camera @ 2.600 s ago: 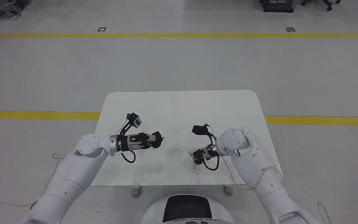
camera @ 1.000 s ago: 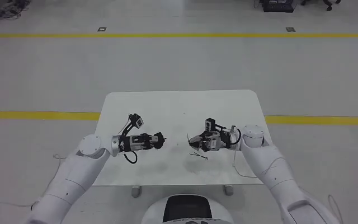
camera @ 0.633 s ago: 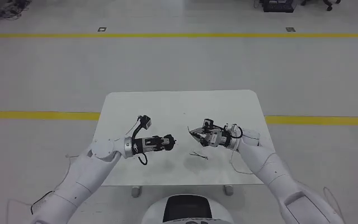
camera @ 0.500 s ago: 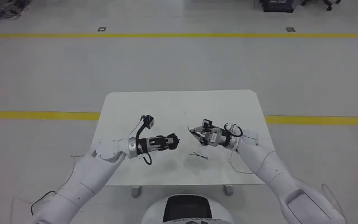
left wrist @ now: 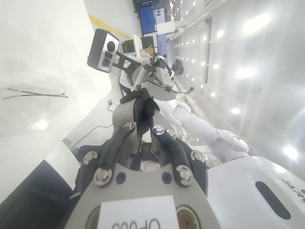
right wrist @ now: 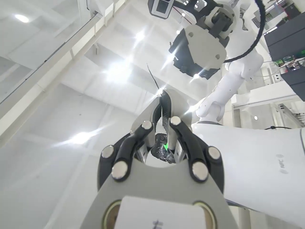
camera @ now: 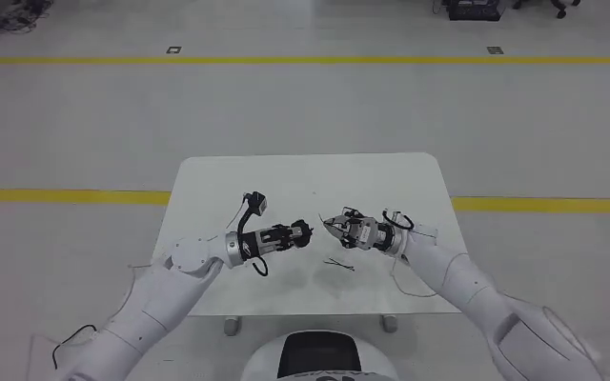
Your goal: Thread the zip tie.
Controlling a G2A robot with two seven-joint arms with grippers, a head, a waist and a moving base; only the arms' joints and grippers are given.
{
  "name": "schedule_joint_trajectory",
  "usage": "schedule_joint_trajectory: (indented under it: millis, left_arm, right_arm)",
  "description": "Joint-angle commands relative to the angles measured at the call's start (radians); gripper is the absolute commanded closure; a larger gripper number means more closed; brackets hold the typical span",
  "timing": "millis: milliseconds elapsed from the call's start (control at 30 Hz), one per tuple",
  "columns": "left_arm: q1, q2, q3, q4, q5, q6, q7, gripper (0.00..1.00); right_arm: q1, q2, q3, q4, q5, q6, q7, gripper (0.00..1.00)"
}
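My right gripper (camera: 330,227) is shut on a thin black zip tie (right wrist: 152,76), whose free end sticks out past the fingertips (right wrist: 165,101). In the top view the zip tie (camera: 321,220) shows as a short dark line above the middle of the white table (camera: 381,181). My left gripper (camera: 306,231) is shut and points at the right one, a small gap apart. From the left wrist view its closed fingers (left wrist: 140,110) line up with the right gripper just beyond. I cannot tell whether anything sits between the left fingers.
Two loose black zip ties (camera: 338,264) lie on the table towards its front edge, below the grippers; they also show as crossed strands (left wrist: 35,94) in the left wrist view. Yellow floor lines run behind and beside the table.
The right gripper rose from the table near the loose zip ties and swung towards the centre with a zip tie. The left gripper moved right until the two face each other closely.
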Motion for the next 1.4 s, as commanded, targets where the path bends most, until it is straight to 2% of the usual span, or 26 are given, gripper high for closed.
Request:
schedule_joint_trajectory:
  millis: [0,33,133,367,600,833,1000,1367]
  left_arm:
    - [0.006,-0.002,-0.003,-0.009,0.002,0.000,0.033,1.00]
    - [0.010,-0.003,-0.007,-0.017,0.003,0.000,0.045,1.00]
    - [0.032,-0.009,-0.031,-0.051,-0.003,0.000,0.073,1.00]
    - [0.073,-0.031,-0.084,-0.085,0.046,0.000,0.072,1.00]
    - [0.089,-0.059,-0.122,-0.064,0.068,0.000,0.041,1.00]
    - [0.096,-0.089,-0.158,-0.049,0.066,0.000,0.002,1.00]
    - [0.103,-0.110,-0.182,-0.040,0.079,0.000,-0.015,1.00]
    - [0.112,-0.155,-0.233,0.006,0.076,0.000,-0.092,1.00]
  right_arm:
    - [-0.023,-0.001,-0.001,-0.013,0.063,0.000,-0.018,1.00]
    - [-0.029,-0.001,-0.005,-0.012,0.098,0.000,-0.018,1.00]
    - [-0.053,-0.001,0.007,-0.012,0.110,0.000,0.003,1.00]
    - [-0.107,-0.005,0.067,-0.051,0.110,0.000,0.003,1.00]
    - [-0.147,-0.004,0.096,-0.089,0.110,0.000,0.003,1.00]
    - [-0.166,-0.002,0.087,-0.118,0.110,0.000,0.003,1.00]
    - [-0.188,-0.005,0.106,-0.130,0.110,0.000,0.003,1.00]
    - [-0.230,-0.007,0.144,-0.179,0.110,0.000,0.003,1.00]
